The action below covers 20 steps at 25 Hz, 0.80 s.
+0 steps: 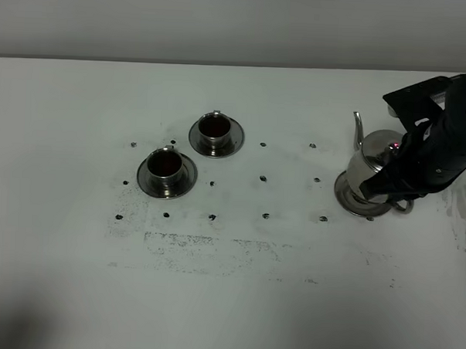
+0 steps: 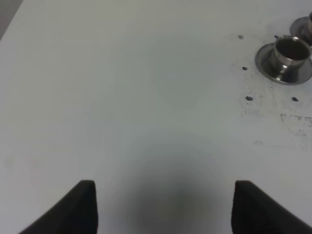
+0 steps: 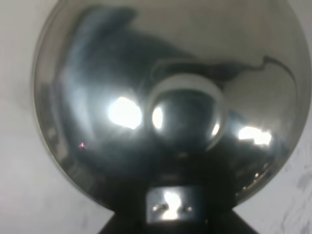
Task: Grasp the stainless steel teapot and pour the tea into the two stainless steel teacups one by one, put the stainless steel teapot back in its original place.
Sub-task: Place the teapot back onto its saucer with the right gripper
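One shiny bell-shaped stainless steel teapot [image 1: 370, 170], two small cylindrical steel teacups, three round steel saucers and two black pincers make up the count on the white bench [image 1: 227, 298].

Nearest the camera in the high view, the bench carries only a smudged patch of dark speckles [image 1: 207, 247]. Behind it, the nearer teacup [image 1: 164, 166] stands on its wide saucer [image 1: 166, 179] and holds dark tea. On the right, at about the same depth, the teapot is held just above a flat steel saucer [image 1: 361, 199], thin spout [image 1: 358, 127] pointing away. The right pincer [image 1: 387, 185] is clamped shut at the handle side of the teapot; the black arm hides part of the handle and part of the lid. Its wrist view is filled by the domed lid [image 3: 165, 102] and round knob [image 3: 185, 114], blurred by reflections. Farther back, the second teacup [image 1: 214, 129] on its saucer [image 1: 217, 139] also holds dark tea.

The left pincer [image 2: 163, 207] is outside the high view; its wrist view shows two dark fingertips [image 2: 78, 207] spread wide over bare bench, holding nothing, with one teacup ahead and another cut off by the frame edge.
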Available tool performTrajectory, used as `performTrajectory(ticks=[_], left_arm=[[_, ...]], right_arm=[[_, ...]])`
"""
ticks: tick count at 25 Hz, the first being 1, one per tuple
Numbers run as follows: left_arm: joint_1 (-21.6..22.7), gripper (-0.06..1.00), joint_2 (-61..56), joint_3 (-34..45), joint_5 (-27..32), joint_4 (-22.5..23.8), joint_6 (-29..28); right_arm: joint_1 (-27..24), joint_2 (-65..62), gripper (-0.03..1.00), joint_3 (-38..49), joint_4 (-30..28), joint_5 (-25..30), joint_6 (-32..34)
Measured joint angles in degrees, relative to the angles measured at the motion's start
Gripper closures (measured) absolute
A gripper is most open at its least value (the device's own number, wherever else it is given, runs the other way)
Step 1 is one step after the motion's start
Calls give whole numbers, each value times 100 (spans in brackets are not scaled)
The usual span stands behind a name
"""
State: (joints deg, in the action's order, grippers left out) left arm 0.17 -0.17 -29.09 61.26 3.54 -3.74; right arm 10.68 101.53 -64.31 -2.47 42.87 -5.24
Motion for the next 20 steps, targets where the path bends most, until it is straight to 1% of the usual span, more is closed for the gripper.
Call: performTrajectory(ticks=[4, 10, 20], left_arm=[[0, 38, 0, 0, 0, 0, 0], [0, 38, 0, 0, 0, 0, 0], [0, 38, 0, 0, 0, 0, 0]], right_arm=[[-143, 0, 79, 112, 5, -127, 18], [-144, 0, 79, 118, 105, -366, -15], [-97, 297, 79, 118, 168, -440, -81]])
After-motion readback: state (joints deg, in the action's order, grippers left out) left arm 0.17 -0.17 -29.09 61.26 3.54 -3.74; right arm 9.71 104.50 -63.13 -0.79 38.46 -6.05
